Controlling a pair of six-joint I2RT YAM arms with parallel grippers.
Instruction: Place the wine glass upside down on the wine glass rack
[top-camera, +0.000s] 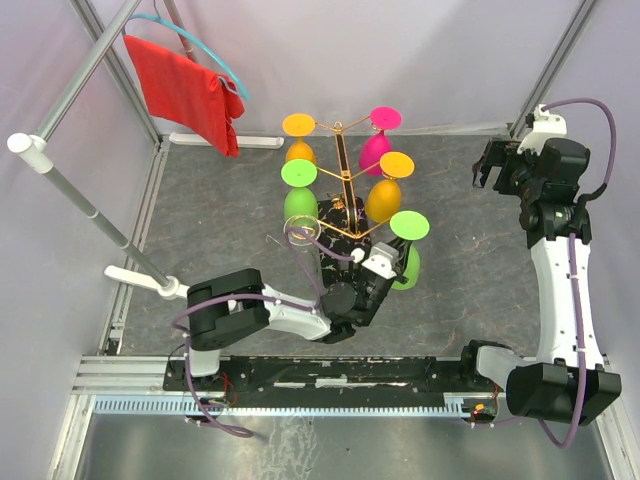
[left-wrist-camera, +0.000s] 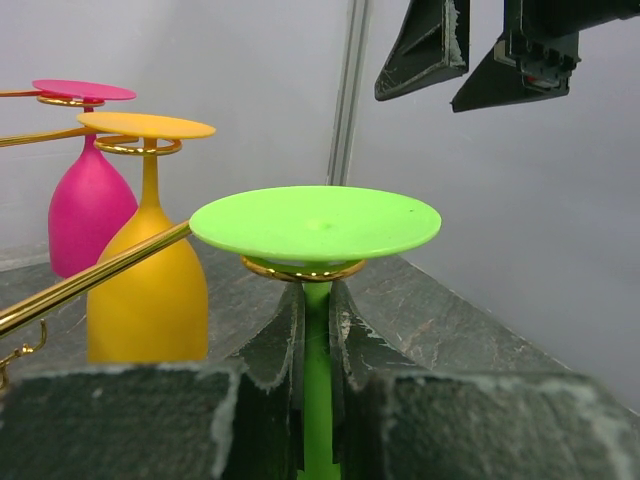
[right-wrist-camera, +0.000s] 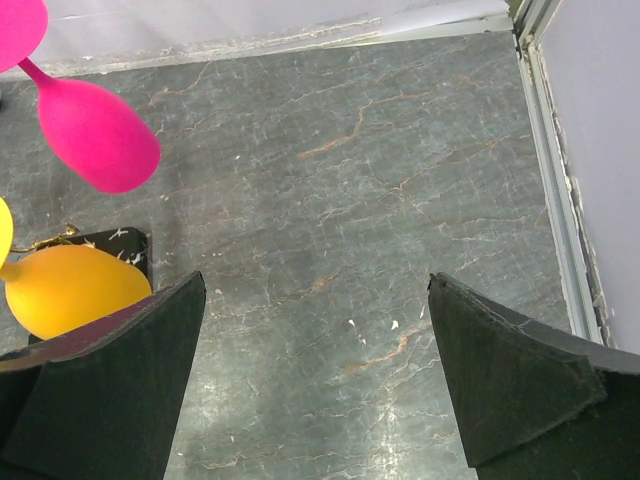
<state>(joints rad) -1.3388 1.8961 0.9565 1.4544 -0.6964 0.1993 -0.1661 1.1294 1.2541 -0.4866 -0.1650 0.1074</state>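
So the left pincer (left-wrist-camera: 316, 335) is squeezing the stem of the lime green wine glass (left-wrist-camera: 315, 222). The glass is hanging upside down, with its foot sitting on a gold ring at the end of one arm of the rack (top-camera: 341, 170), on the rack's near right side. A pink glass (left-wrist-camera: 88, 205) and an orange glass (left-wrist-camera: 150, 290) are hanging on neighbouring arms. The right pincer (right-wrist-camera: 315, 285) is hovering wide open over the desk (right-wrist-camera: 400, 150), well apart from the rack, gripping nothing.

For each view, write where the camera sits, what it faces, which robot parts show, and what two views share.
Top external: overhead behind, looking down on rack; left arm, right arm show.
Left wrist: level, facing green glass; own jaws grip its stem.
Right wrist: raised, facing tabletop; own open jaws.
Shared: wrist views both show pink glass.
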